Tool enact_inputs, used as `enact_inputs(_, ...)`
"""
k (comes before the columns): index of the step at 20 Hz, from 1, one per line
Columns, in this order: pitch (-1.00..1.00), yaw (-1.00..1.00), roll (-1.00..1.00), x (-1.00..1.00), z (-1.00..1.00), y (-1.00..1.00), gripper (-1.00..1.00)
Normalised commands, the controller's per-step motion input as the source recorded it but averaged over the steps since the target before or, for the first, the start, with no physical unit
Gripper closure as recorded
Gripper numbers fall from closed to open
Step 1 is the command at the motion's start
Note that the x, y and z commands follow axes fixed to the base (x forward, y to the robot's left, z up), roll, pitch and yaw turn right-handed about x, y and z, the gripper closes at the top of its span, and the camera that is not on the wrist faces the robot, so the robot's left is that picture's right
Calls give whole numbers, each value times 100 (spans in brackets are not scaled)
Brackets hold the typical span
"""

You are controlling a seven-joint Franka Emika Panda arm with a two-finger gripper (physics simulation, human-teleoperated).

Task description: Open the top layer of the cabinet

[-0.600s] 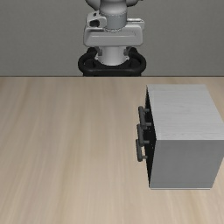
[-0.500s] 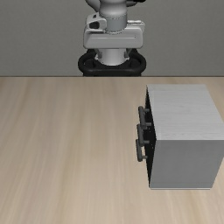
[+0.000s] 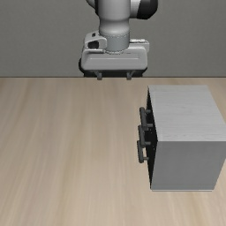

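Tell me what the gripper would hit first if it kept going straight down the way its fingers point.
Probably the wooden table. The gripper points downward with its fingers spread. The cabinet stands off toward the exterior view's right, out of that line, though depth is hard to judge from this view.

- Supporting surface: a table with a light wood-grain top, running across the full width of the exterior view. Its far edge meets a plain grey wall.
- Item on the surface: one grey box-shaped cabinet, standing upright on the exterior view's right, near the lower edge of the view.
- Cabinet front: dark, facing the exterior view's left, with dark bar handles projecting from it over the tabletop.
- The cabinet casts a thin shadow along its base on the wood.
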Motion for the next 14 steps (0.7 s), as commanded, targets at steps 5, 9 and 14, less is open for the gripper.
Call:
enact_inputs(5, 0, 0, 0, 100, 0, 0, -100)
enact_inputs(9, 0, 0, 11, 50, 0, 0, -100)
enact_inputs(14, 0, 0, 45, 0, 0, 0, -100)
